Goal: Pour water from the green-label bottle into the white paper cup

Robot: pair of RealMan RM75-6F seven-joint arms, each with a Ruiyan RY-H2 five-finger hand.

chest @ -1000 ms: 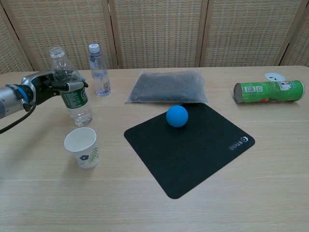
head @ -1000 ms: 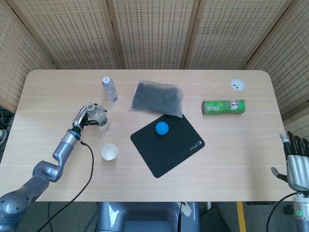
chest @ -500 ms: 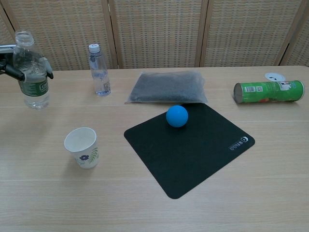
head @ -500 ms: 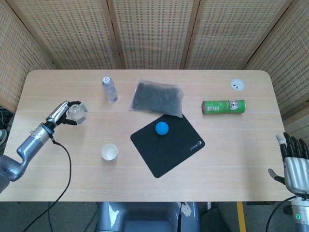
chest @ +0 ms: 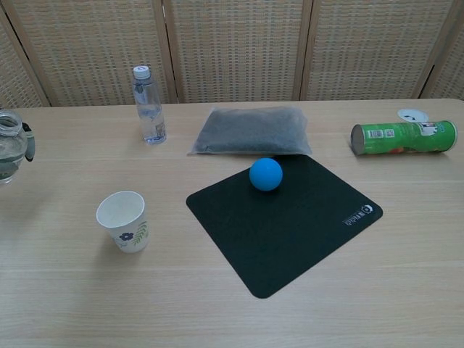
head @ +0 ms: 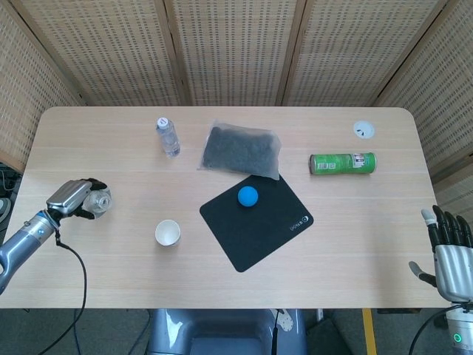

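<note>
The green-label bottle (head: 99,200) is uncapped and tilted at the table's far left. My left hand (head: 69,198) grips it from the left side. In the chest view the bottle (chest: 7,146) shows down to its base at the left edge, with a dark fingertip beside it. The white paper cup (head: 168,232) (chest: 123,220) stands upright and looks empty, well to the right of the bottle and nearer the front. My right hand (head: 448,253) hangs off the table's front right corner with fingers spread, holding nothing.
A small capped bottle (head: 168,137) (chest: 148,106) stands at the back. A dark bag (head: 242,150) lies mid-table, behind a black mouse pad (head: 259,225) carrying a blue ball (head: 247,195). A green can (head: 342,163) lies on its side at the right, a white lid (head: 363,130) behind it.
My left hand has carried the bottle from beside the cup far to the left and toward the table's edge. The cup stayed put. The right hand shifted slightly.
</note>
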